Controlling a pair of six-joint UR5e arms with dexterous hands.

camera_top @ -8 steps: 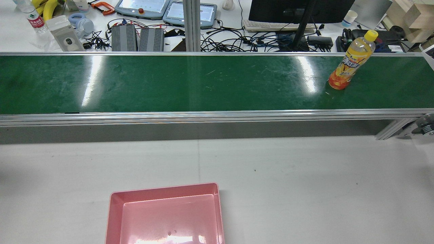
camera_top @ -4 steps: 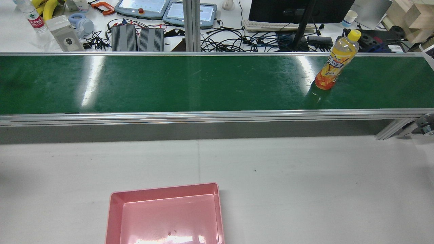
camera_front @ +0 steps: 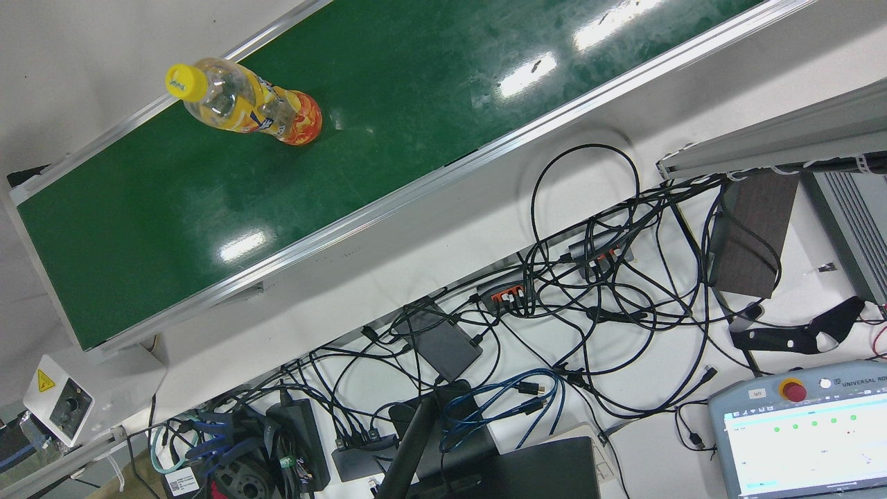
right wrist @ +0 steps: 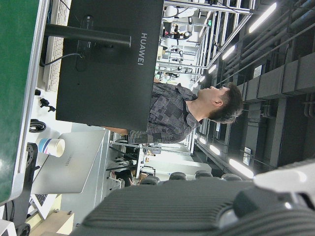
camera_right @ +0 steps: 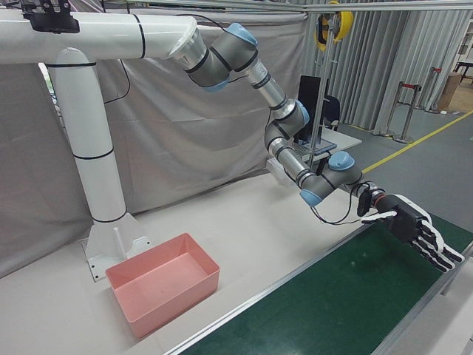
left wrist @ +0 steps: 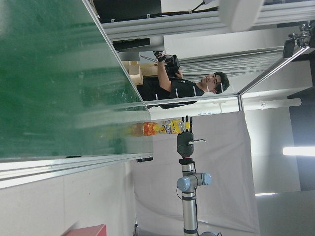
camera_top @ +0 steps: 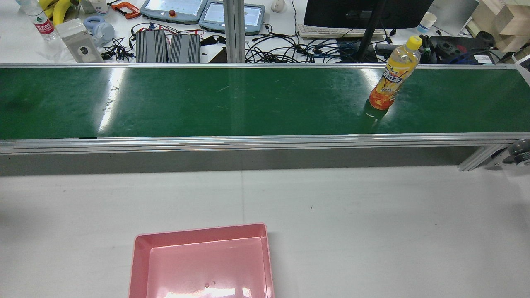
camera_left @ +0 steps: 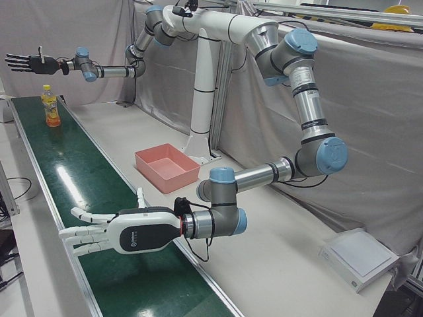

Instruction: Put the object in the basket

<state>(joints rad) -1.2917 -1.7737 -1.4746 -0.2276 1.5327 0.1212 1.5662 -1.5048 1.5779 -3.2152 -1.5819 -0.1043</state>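
Upright on the green belt (camera_top: 248, 103), an orange bottle (camera_top: 393, 74).

From my station I see grey curtains (camera_left: 370, 112) hung behind the white bench (camera_top: 372, 215). On the far side of the green belt (camera_top: 207, 99) a cluttered desk (camera_front: 624, 291) carries tangled black cables (camera_front: 596, 277), a dark monitor (camera_top: 364, 12) and a keyboard (camera_top: 327, 31). Ceiling strip lights (right wrist: 261, 19) glare off the belt.
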